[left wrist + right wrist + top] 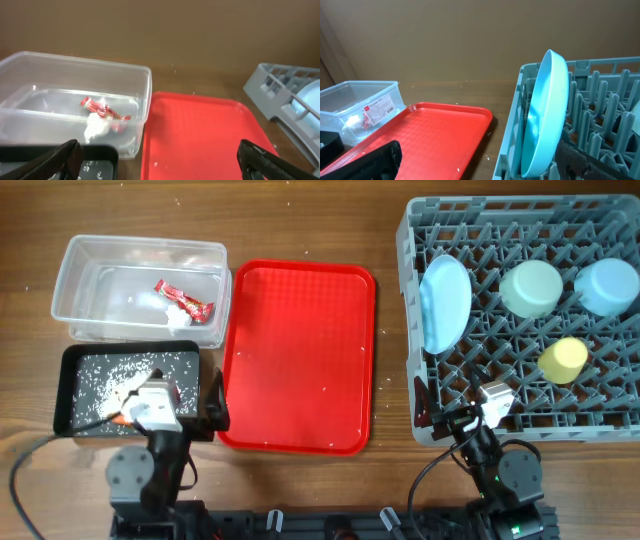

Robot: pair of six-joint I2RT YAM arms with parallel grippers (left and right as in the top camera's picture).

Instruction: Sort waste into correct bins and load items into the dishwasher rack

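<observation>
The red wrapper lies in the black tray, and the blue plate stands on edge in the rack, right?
Not quite: the wrapper lies in the clear tub, as the overhead view shows. The plate does stand on edge in the rack.

Middle of the table (300,220) is wide open: the red tray (297,355) lies flat and low, easy to pass over. The left edge is crowded, with the clear tub (140,246) at the back and the black tray (64,385) just in front. On the right, the rack (412,370) wall and the upright plate (445,302) block low sideways reach, so there's room only from above.
</observation>
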